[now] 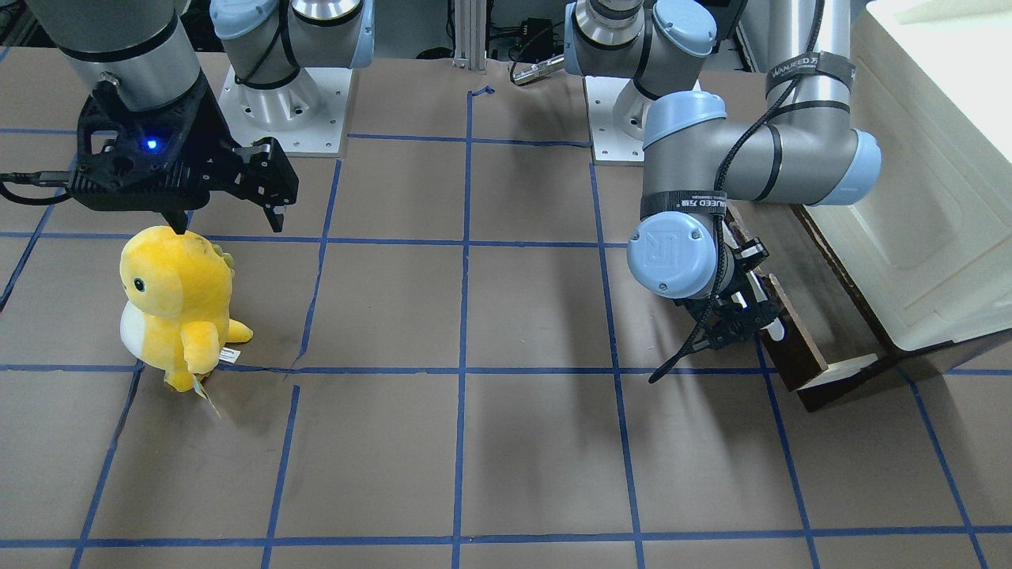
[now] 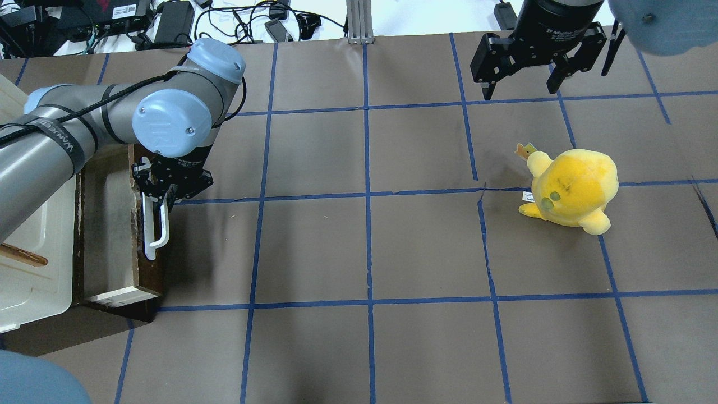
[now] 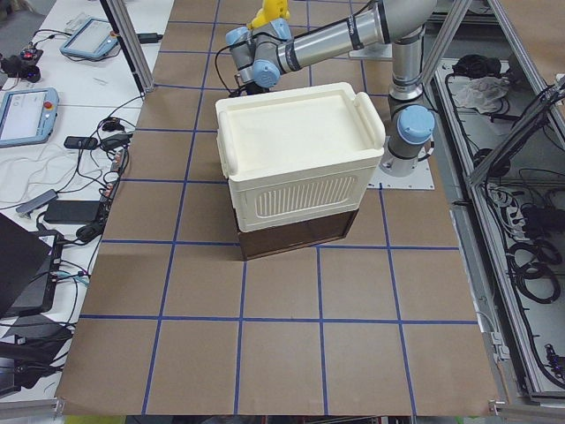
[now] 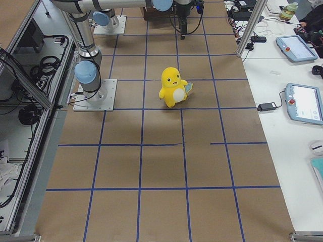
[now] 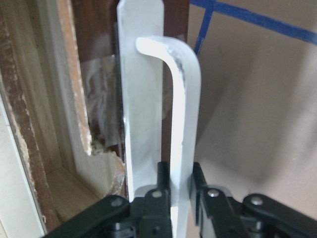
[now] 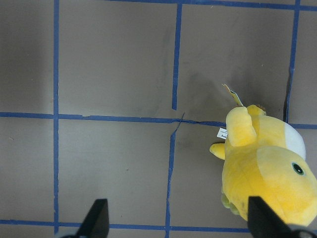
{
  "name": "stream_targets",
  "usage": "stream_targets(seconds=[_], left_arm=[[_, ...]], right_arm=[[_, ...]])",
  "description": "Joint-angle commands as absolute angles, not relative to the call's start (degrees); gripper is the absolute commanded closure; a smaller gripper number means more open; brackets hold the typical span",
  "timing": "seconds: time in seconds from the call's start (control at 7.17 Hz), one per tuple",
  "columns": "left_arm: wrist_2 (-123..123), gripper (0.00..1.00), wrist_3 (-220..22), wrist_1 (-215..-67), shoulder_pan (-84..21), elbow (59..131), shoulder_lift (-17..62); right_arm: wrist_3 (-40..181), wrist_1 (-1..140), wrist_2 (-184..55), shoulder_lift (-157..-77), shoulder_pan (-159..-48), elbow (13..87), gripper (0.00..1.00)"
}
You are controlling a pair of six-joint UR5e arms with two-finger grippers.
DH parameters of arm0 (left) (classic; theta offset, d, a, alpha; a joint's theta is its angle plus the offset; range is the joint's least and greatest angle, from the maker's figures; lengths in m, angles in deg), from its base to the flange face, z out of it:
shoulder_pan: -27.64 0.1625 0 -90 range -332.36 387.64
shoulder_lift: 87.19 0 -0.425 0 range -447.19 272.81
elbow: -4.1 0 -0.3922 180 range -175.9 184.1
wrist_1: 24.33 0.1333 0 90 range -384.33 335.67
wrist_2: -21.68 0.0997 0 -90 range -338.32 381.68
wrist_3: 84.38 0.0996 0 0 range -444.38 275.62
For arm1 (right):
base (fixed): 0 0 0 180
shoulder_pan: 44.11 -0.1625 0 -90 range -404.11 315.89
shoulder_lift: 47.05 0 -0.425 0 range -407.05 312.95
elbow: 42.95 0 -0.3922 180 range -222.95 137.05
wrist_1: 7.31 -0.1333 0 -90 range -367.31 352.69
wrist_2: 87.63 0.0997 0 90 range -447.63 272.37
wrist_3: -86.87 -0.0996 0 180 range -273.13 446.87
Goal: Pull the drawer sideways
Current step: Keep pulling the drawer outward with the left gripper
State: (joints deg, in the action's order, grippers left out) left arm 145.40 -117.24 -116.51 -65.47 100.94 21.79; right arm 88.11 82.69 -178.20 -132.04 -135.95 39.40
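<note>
The drawer (image 2: pixel 112 224) stands partly pulled out from under the cream-white cabinet (image 2: pixel 28 269) at the table's left. Its pale wood interior shows, and its dark brown front (image 1: pixel 794 344) faces the table's middle. My left gripper (image 2: pixel 164 197) is shut on the long white bar handle (image 2: pixel 156 230), near the handle's far end. The left wrist view shows both fingers (image 5: pixel 161 181) pressed on the handle bar (image 5: pixel 183 114). My right gripper (image 2: pixel 521 84) hangs open and empty above the table at the far right, apart from the drawer.
A yellow plush toy (image 2: pixel 572 188) stands upright on the table's right side, just nearer than the right gripper (image 1: pixel 229 225); it also shows in the right wrist view (image 6: pixel 267 168). Blue tape lines grid the brown table. The cabinet (image 1: pixel 933 158) takes up the table's left end.
</note>
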Motion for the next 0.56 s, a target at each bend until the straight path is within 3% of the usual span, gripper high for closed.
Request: stream_targets(seconds=[0.0,0.42], left_arm=[[144.47,0.82,-118.22,-116.62,-66.49,100.61,21.97],[142.79,0.80,-119.10,-116.71,-66.75,99.73,22.06]], right_arm=[[88.10,82.69,-178.16,-132.04,-135.95,39.40,0.00],[88.10,82.69,-178.16,-132.04,-135.95,39.40,0.00]])
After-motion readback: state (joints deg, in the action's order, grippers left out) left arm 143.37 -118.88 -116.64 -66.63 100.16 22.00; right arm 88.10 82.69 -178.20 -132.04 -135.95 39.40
